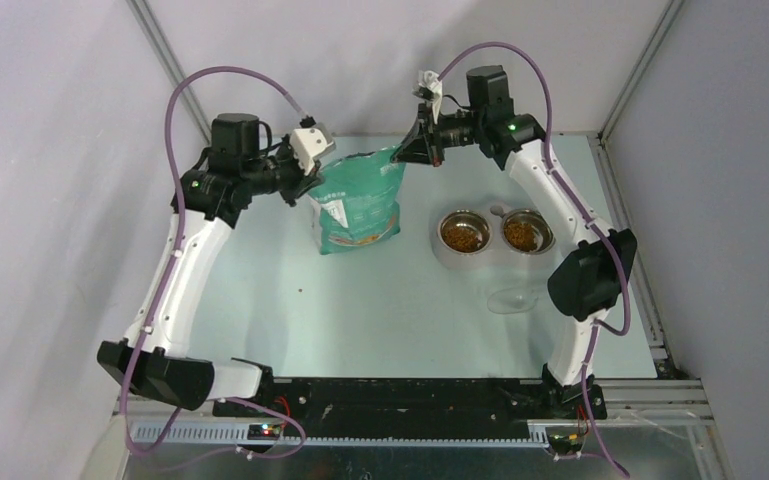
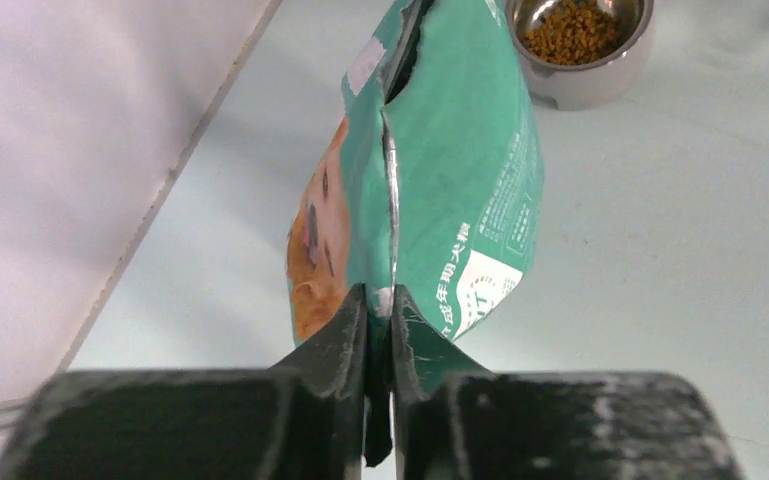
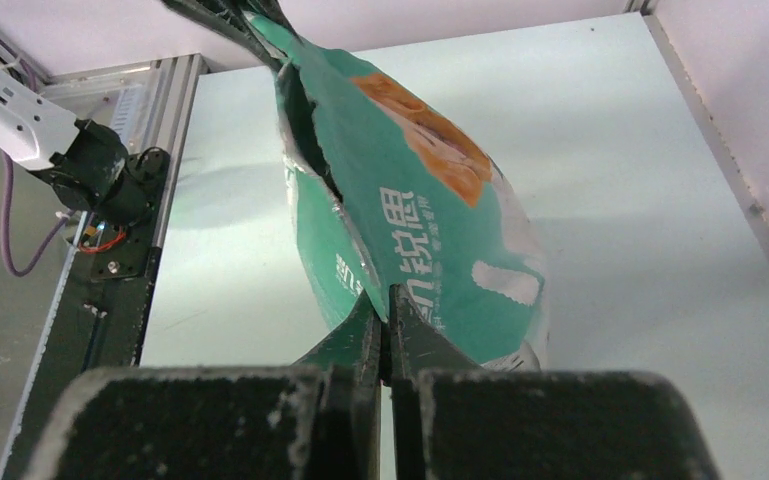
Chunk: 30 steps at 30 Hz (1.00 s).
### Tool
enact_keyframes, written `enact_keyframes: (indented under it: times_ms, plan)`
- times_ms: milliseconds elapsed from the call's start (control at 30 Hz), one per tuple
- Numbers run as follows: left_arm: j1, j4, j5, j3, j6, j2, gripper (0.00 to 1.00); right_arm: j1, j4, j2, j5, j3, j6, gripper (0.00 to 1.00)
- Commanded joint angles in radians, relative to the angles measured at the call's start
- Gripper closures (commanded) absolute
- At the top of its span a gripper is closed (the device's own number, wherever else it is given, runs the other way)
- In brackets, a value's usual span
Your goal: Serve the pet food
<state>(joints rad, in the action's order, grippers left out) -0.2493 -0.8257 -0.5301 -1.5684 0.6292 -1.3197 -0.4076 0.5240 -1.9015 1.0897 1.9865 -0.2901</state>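
The pet food, small brown kibble, fills two steel bowls (image 1: 440, 228) right of centre: one heap (image 1: 464, 235) and a second heap (image 1: 522, 235). One heap also shows in the left wrist view (image 2: 572, 30). A teal bag (image 1: 358, 205) with a dog's face stands upright between my grippers, its top torn open. My left gripper (image 1: 311, 180) is shut on the bag's left top edge (image 2: 380, 305). My right gripper (image 1: 407, 152) is shut on the right top edge (image 3: 388, 300). The bag's printed sides show in both wrist views (image 2: 460, 180) (image 3: 410, 210).
A clear plastic scoop (image 1: 515, 298) lies on the table in front of the bowls, beside the right arm's elbow (image 1: 588, 272). A single stray pellet (image 1: 301, 291) lies on the table left of centre. Walls stand close behind and at both sides.
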Motion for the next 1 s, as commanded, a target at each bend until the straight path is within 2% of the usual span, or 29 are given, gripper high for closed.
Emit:
enact_keyframes:
  times_ms: [0, 133, 333, 500, 600, 667, 700, 833, 967]
  plan:
    - [0.027, -0.038, -0.019, -0.022, 0.099, 0.022, 0.92, 0.031, -0.041, 0.085, 0.035, 0.058, 0.033, 1.0]
    - [0.102, -0.039, -0.045, -0.027, 0.079, 0.05, 1.0, 0.046, 0.103, 0.081, 0.039, 0.135, -0.038, 1.0]
    - [0.133, -0.045, -0.097, -0.052, 0.043, 0.069, 1.0, 0.046, 0.222, 0.128, 0.083, 0.162, -0.084, 1.0]
    - [0.07, -0.032, -0.139, 0.001, -0.039, 0.085, 1.0, -0.002, 0.193, 0.218, 0.07, -0.011, -0.085, 1.0]
    - [0.039, -0.012, -0.147, 0.031, -0.07, 0.09, 1.0, -0.019, 0.087, 0.241, 0.038, -0.102, -0.043, 1.0]
    - [0.018, -0.014, -0.151, 0.027, -0.083, 0.082, 1.0, -0.039, 0.058, 0.228, 0.019, -0.115, -0.046, 0.94]
    - [0.014, -0.014, -0.151, 0.019, -0.086, 0.079, 1.0, -0.055, 0.054, 0.221, 0.015, -0.108, -0.05, 0.82]
    - [0.006, -0.013, -0.147, -0.002, -0.113, 0.062, 1.0, -0.114, 0.06, 0.173, -0.007, -0.064, -0.093, 0.61]
    - [0.007, -0.006, -0.144, -0.001, -0.127, 0.065, 1.0, -0.161, 0.033, 0.148, -0.034, -0.056, -0.116, 0.5]
